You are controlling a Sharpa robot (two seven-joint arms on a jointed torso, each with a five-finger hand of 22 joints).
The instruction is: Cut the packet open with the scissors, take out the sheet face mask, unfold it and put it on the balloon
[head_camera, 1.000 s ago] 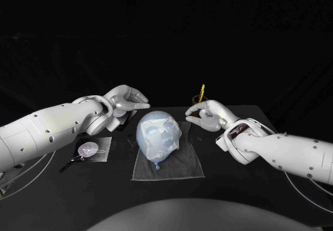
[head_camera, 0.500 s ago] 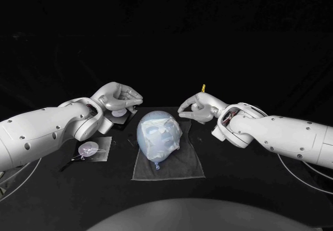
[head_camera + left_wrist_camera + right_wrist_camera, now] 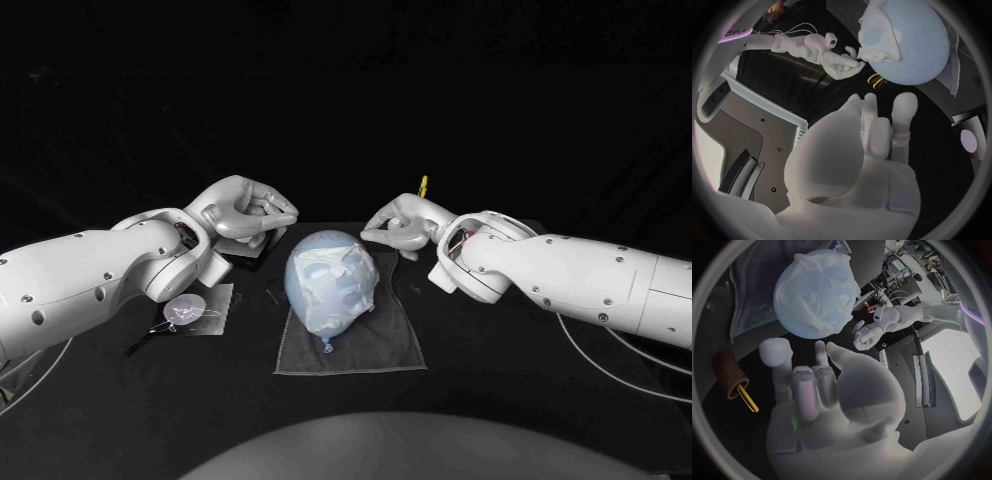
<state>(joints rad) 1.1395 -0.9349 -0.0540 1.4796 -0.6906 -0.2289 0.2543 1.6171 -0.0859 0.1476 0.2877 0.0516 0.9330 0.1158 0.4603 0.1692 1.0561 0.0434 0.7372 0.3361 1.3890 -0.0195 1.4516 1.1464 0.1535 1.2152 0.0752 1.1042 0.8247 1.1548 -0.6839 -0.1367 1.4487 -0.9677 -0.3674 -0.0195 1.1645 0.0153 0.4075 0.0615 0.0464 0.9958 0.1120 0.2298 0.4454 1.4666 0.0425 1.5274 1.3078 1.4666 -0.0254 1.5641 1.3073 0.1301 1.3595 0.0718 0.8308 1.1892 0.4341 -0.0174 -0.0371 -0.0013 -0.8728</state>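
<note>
Plainly, both hands are empty. The left hand (image 3: pixel 242 208) hangs above the table with its fingers loosely bent and nothing between them. The right hand (image 3: pixel 400 222) is much the same, and its wrist view shows the fingers fairly straight, a little apart and bare.

Everything turns on what lies between them. The balloon (image 3: pixel 325 315) rests on a grey towel (image 3: pixel 378 350), in the gap between the two hands and nearer the robot than either. It lies at about 4 o'clock from the left hand and at about 8 o'clock from the right. Its long axis runs close to 12-to-6, with the round end toward 12 and the knotted tail toward 6. Neither hand touches it; both stand off its round end, one to each side.

The right hand looks a shade nearer — though the difference is small, and I would not lean on it.

The face mask (image 3: pixel 339 262) is draped over the upper half of the balloon, eye holes showing, so the task looks all but done. Any smoothing of the mask would probably be a short reach inward and down from either side.

The scissors (image 3: pixel 421 186) stand at about 1 o'clock from the right hand, apart from it.
</note>
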